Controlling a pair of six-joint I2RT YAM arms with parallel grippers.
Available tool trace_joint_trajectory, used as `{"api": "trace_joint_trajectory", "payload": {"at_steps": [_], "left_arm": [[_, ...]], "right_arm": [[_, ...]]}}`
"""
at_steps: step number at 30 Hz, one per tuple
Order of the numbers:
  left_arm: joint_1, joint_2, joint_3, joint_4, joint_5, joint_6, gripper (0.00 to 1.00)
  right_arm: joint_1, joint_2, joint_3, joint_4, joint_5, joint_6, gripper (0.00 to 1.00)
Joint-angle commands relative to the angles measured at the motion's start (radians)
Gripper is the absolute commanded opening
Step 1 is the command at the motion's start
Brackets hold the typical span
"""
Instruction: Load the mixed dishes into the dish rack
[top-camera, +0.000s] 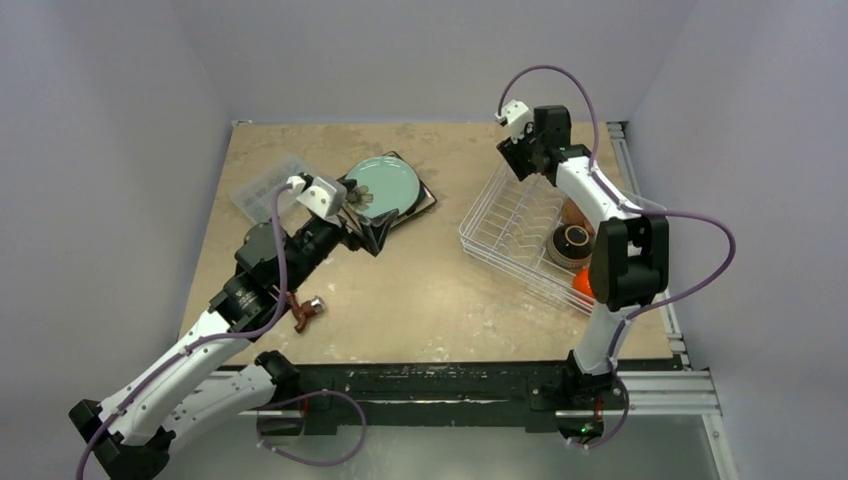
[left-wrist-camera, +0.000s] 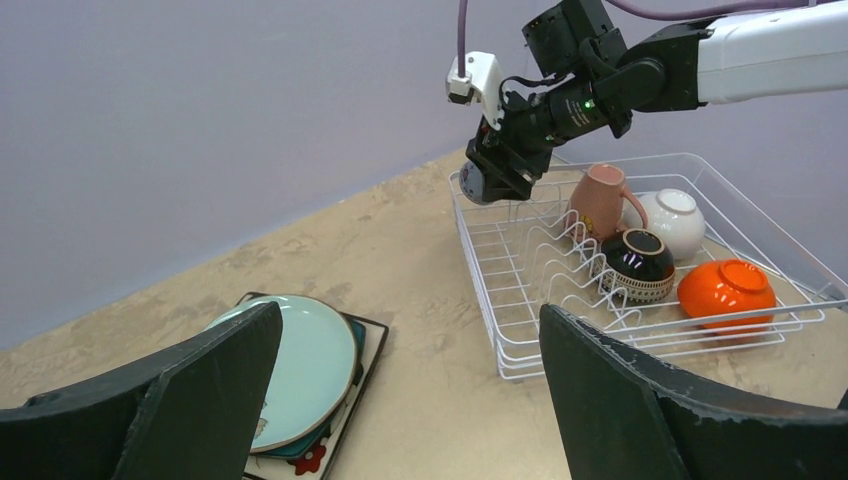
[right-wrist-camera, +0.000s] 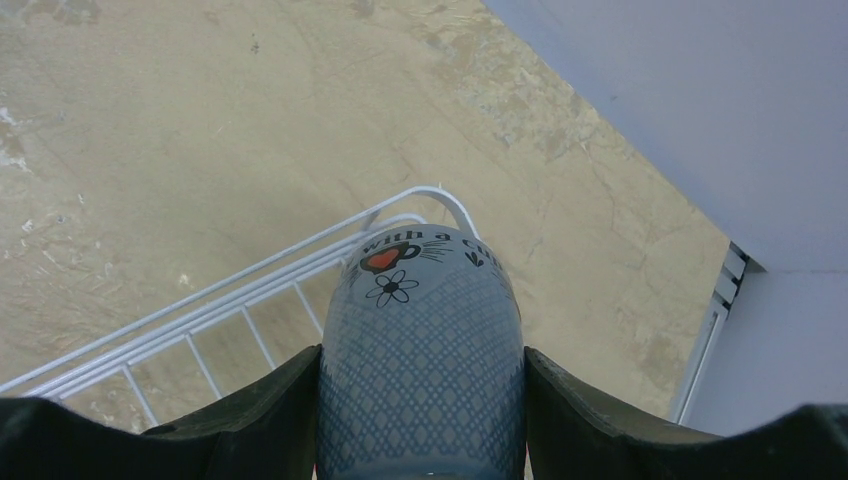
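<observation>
The pale blue mug (right-wrist-camera: 420, 350) sat clamped between the right fingers (right-wrist-camera: 265, 415), above the far left corner of the dish rack (top-camera: 510, 225). The left fingers (left-wrist-camera: 190, 400) stood wide apart, empty, high above the table.

Right arm (top-camera: 620, 255) is covering most of the orange bowl (top-camera: 581, 283) from above. Teal plate (left-wrist-camera: 300, 365) is hiding nearly all of the square plate (left-wrist-camera: 368, 345). Mug (right-wrist-camera: 420, 370) is running off the bottom edge on the right wrist, its lettering curling out of sight. Left arm (top-camera: 200, 350) is masking part of the pliers (top-camera: 305, 312).
</observation>
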Motion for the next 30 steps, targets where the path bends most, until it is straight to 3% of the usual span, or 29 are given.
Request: {"api": "trace_joint_trajectory", "payload": {"at_steps": [1, 16, 30], "left_arm": [[0.025, 0.003, 0.005, 0.065, 0.003, -0.005, 1.0], [0.085, 0.049, 0.019, 0.065, 0.063, -0.068, 1.0], [0.14, 0.077, 0.026, 0.072, 0.102, -0.124, 1.0]], "right_arm": [[-0.008, 0.025, 0.112, -0.026, -0.081, -0.1, 0.0], [-0.022, 0.152, 0.19, -0.15, -0.098, -0.189, 0.01], [-0.019, 0.199, 0.211, -0.21, -0.079, -0.222, 0.26]]}}
